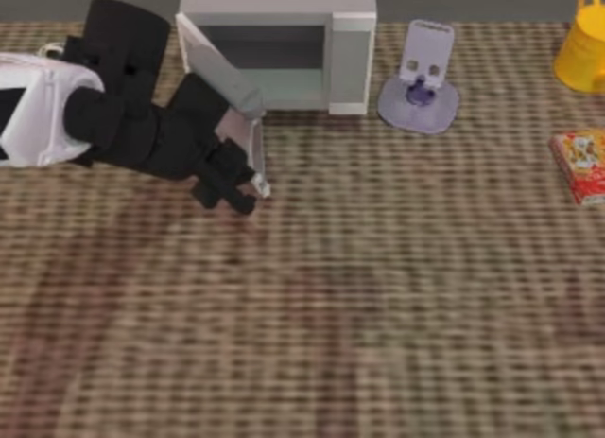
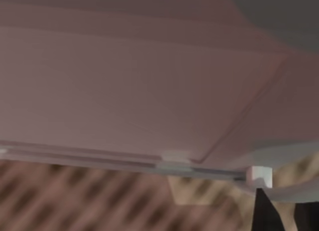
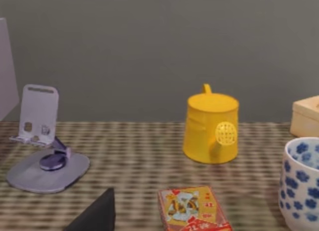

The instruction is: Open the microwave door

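Left tool grips microwave door, swung open leftward.

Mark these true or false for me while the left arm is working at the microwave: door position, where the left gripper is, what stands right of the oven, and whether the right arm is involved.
1. The microwave door is swung open, so the microwave shows its dark cavity. True.
2. The left gripper is at the door's free outer edge. True.
3. The door is hinged on the side next to the control strip. False: it hangs from the top view's left side, away from the strip.
4. A lilac phone stand stands right of the microwave. True.
5. The right arm is pushing the door. False: it is absent from the top view; its wrist camera faces a yellow watering can.
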`<state>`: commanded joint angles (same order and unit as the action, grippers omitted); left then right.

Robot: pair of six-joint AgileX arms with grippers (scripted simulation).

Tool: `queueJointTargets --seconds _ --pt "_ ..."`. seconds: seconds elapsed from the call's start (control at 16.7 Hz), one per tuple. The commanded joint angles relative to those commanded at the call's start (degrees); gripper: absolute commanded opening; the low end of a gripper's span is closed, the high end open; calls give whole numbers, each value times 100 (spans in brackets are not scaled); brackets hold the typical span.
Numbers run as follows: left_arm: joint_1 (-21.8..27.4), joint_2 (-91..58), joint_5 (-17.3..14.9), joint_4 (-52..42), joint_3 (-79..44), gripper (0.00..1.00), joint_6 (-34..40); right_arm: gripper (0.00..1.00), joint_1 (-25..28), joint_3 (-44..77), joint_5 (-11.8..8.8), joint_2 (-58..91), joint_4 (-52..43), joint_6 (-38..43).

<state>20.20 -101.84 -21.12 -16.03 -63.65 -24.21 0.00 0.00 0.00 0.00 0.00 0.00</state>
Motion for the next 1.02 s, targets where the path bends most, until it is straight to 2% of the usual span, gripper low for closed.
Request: queueJointTargets --seconds 0.36,1.02 --pt "0 0 0 0 0 0 0 100 0 0 0 0 0 0" --pt "-173 16 -272 -185 -7 0 -418 100 0 0 0 0 0 0"
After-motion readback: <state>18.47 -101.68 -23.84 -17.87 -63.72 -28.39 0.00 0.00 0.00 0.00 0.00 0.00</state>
